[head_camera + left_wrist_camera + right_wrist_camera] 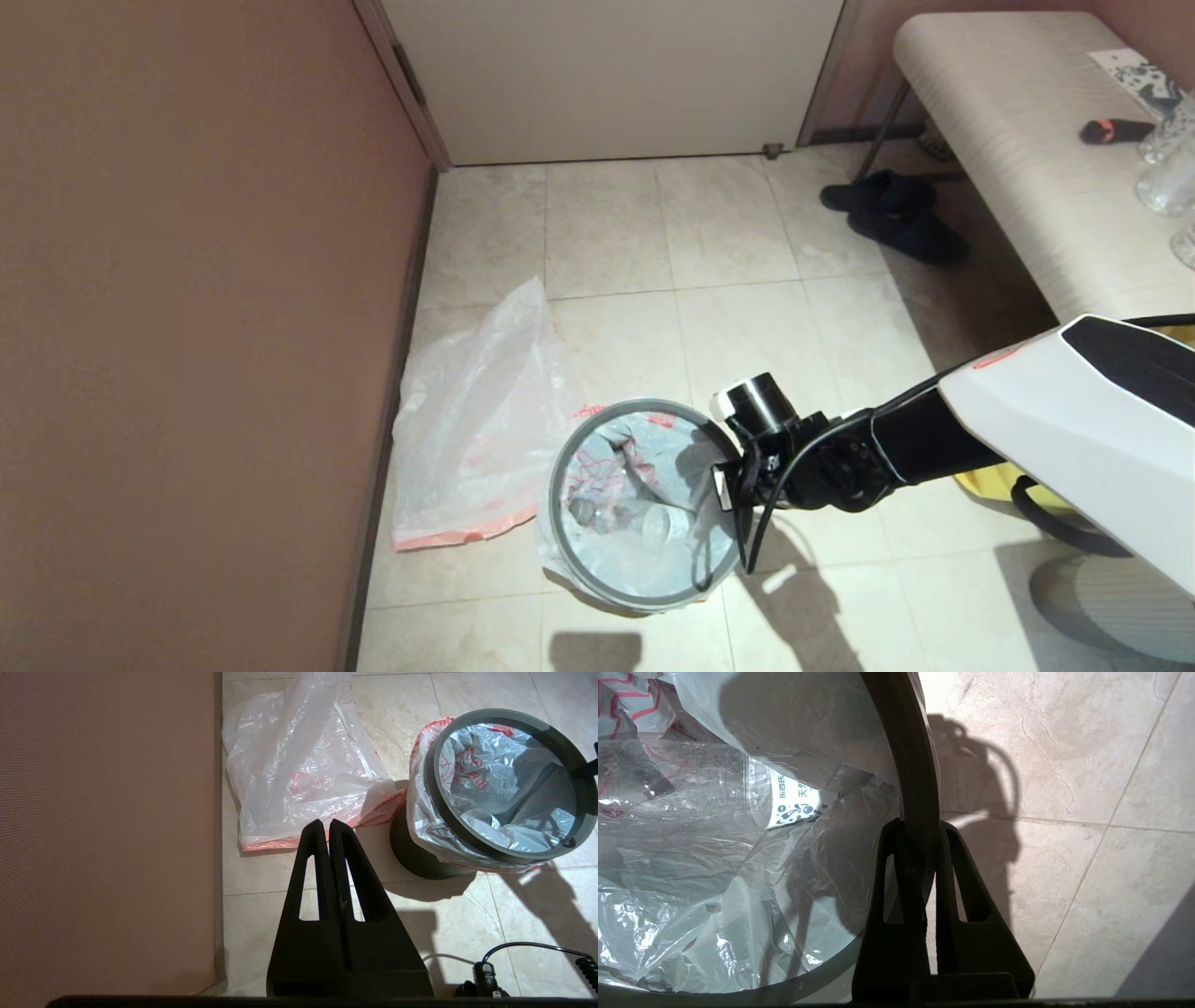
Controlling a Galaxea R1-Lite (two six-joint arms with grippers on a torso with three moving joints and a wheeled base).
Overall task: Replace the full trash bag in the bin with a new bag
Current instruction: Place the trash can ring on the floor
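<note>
The bin (555, 495) stands on the tiled floor, its grey ring rim (906, 756) seated over the full trash bag (635, 541). A clear bottle (714, 788) and crumpled plastic show inside the full bag (691, 882). My right gripper (920, 828) is shut on the ring rim at the bin's right side (724, 485). The new bag (476, 429) lies flat and limp on the floor, left of the bin against the wall. My left gripper (329, 823) is shut and holds nothing, hovering above the floor near the new bag's (299, 765) pink rim band; the head view does not show it.
A brown wall (187, 327) runs along the left and a closed door (607, 75) stands behind. Dark shoes (892, 215) lie under a beige bench (1027, 140) at the right. A yellow bag (1008, 485) peeks out below my right arm.
</note>
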